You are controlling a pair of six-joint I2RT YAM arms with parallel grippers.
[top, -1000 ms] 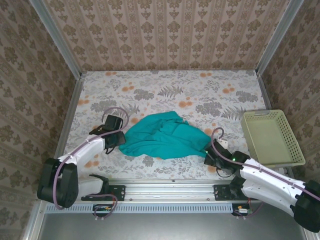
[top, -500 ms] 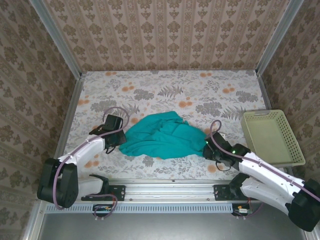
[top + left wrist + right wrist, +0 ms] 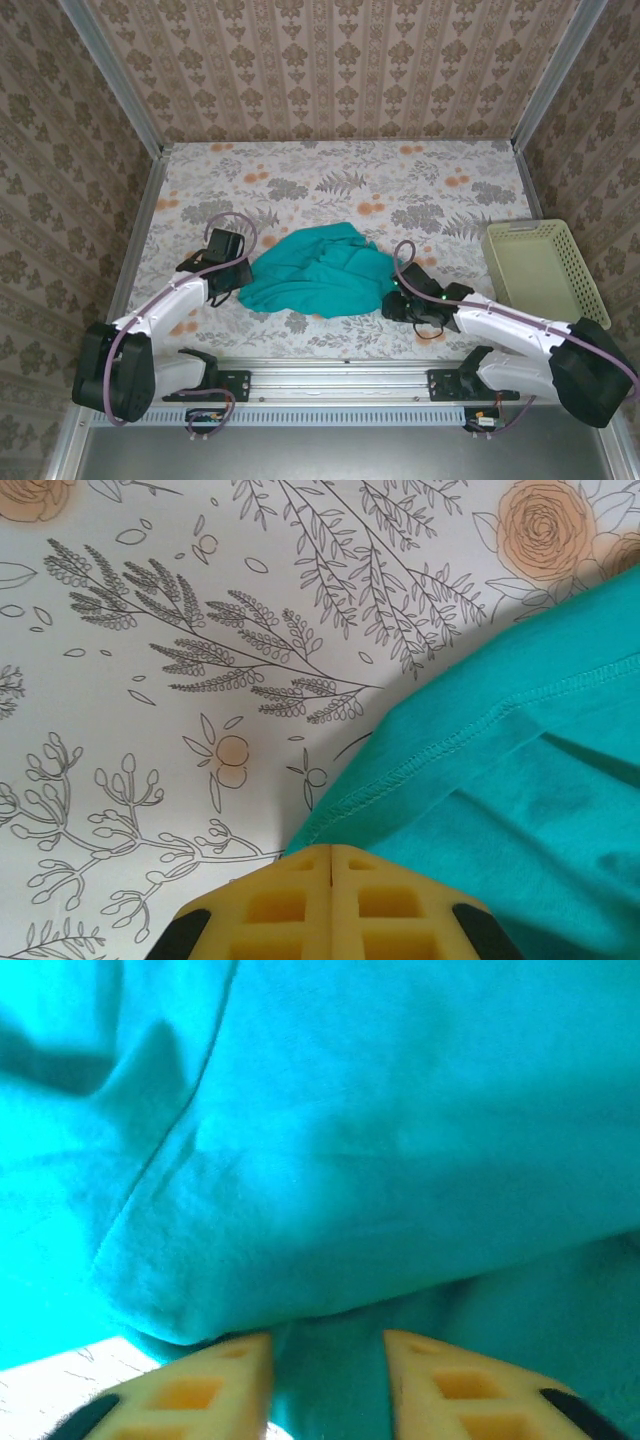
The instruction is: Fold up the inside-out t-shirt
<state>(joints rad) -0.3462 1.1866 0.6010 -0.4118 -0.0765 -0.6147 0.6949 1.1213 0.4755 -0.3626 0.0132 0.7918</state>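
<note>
The inside-out t-shirt (image 3: pixel 320 272) lies crumpled on the flowered table, plain teal with its stitched hem showing. My left gripper (image 3: pixel 240 283) is at the shirt's left edge. In the left wrist view its yellow fingers (image 3: pixel 331 850) are pressed together, and the hem corner of the t-shirt (image 3: pixel 520 780) runs in under their tips. My right gripper (image 3: pixel 388 303) is pushed into the shirt's right edge. In the right wrist view it (image 3: pixel 327 1345) stands open, a fold of the t-shirt (image 3: pixel 400 1140) lying above and between its two yellow fingers.
A pale yellow plastic basket (image 3: pixel 527 228) stands at the right edge of the table. Patterned walls close the table in at the left, back and right. A metal rail runs along the near edge between the arm bases.
My right gripper has slid left from the shirt's right corner further into the shirt, its fingers now parted. My left gripper has shut at the hem without shifting place.
</note>
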